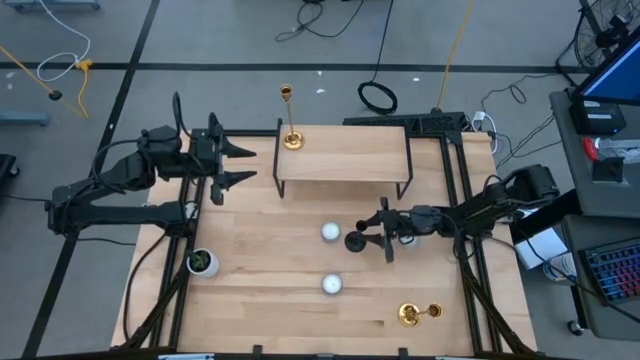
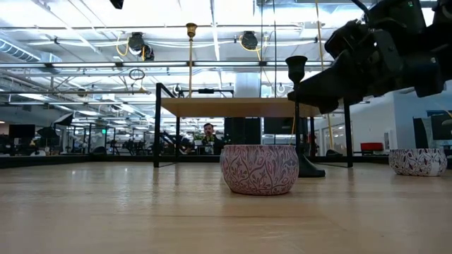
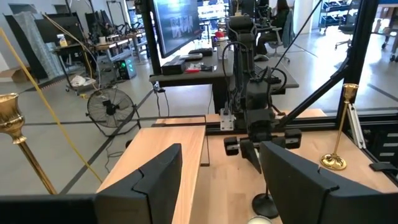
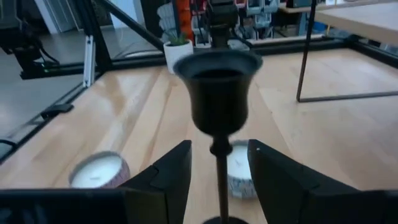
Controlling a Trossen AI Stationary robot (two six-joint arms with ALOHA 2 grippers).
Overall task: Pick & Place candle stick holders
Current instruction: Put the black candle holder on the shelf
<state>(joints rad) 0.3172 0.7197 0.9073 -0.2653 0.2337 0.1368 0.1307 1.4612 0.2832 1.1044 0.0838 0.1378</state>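
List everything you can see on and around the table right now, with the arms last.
gold candlesticks: two; one upright on the small shelf's left end, one near the table's front right corner.
black candlestick: one, upright mid-table, stem between the right gripper's fingers.
white candles: three, mid-table and nearer the front.
potted plant: one, white pot, left front.
shelf: one, wood top, black legs, table's back.
left gripper: open, empty, left of the shelf.
right gripper: around the black candlestick.
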